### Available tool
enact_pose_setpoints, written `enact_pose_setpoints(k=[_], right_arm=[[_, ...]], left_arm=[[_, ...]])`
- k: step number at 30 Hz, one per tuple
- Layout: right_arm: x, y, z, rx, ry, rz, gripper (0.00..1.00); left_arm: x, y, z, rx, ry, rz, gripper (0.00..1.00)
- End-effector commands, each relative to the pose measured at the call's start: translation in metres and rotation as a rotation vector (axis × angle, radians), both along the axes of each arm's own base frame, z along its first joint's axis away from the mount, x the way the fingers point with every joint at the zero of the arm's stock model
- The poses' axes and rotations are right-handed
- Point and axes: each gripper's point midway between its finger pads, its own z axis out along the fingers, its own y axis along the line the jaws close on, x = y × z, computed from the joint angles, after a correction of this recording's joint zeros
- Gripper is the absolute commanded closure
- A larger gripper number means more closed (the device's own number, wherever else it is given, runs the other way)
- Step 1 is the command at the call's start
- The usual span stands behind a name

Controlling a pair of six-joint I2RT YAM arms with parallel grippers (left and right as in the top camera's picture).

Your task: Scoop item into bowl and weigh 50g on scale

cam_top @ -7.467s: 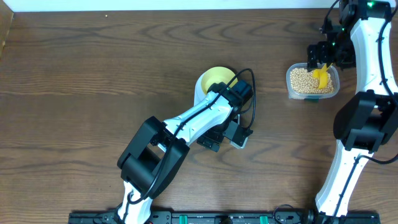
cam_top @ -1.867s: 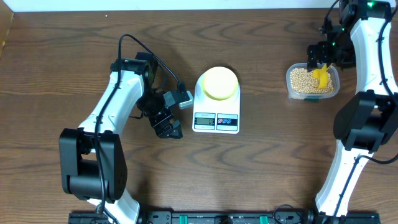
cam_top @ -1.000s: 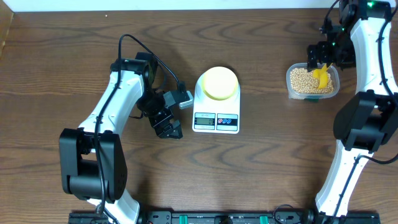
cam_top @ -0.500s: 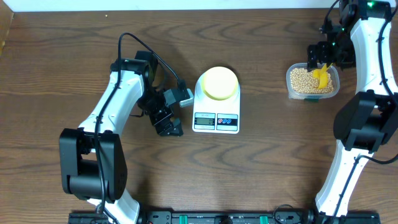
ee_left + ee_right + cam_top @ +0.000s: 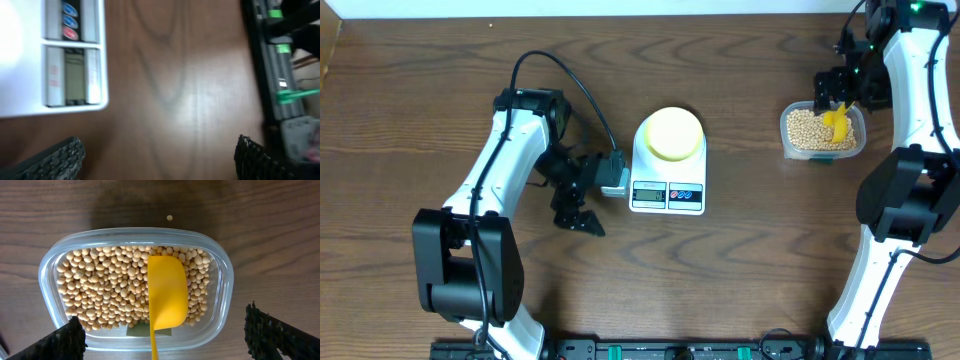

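The pale-yellow bowl (image 5: 670, 132) sits on the white scale (image 5: 668, 165) at mid table. The scale's display and buttons show in the left wrist view (image 5: 75, 70). My left gripper (image 5: 578, 212) is open and empty, just left of the scale's front. The tan beans (image 5: 810, 130) lie in a clear tub (image 5: 790, 148) at the right. In the right wrist view the beans (image 5: 110, 287) fill the tub (image 5: 220, 260), and a yellow scoop (image 5: 167, 292) lies on them. My right gripper (image 5: 162, 340) is open above the tub, its fingers wide either side, holding nothing.
One loose bean (image 5: 170, 217) lies on the wood beyond the tub. A black rail (image 5: 650, 350) runs along the table's front edge. The left arm's cable (image 5: 575, 95) loops above the table left of the scale.
My left arm left the bowl on the scale and swung left. In the last half second its gripper turned and dropped toward the table's front. The right arm has not moved.
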Motion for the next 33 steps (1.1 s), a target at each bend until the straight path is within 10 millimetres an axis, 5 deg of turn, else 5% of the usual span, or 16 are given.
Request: enact_pose_setpoints(k=[1,33], right_arm=[[0.001,-0.001,-0.004,-0.007,0.007,-0.002,0.01],[0.001,-0.001,-0.004,-0.007,0.007,-0.002,0.01]], left_arm=[[0.019,-0.013,0.009,-0.106,-0.106,-0.015,0.02],[0.035,-0.01,-0.009,-0.077,-0.195,-0.023,0.02]])
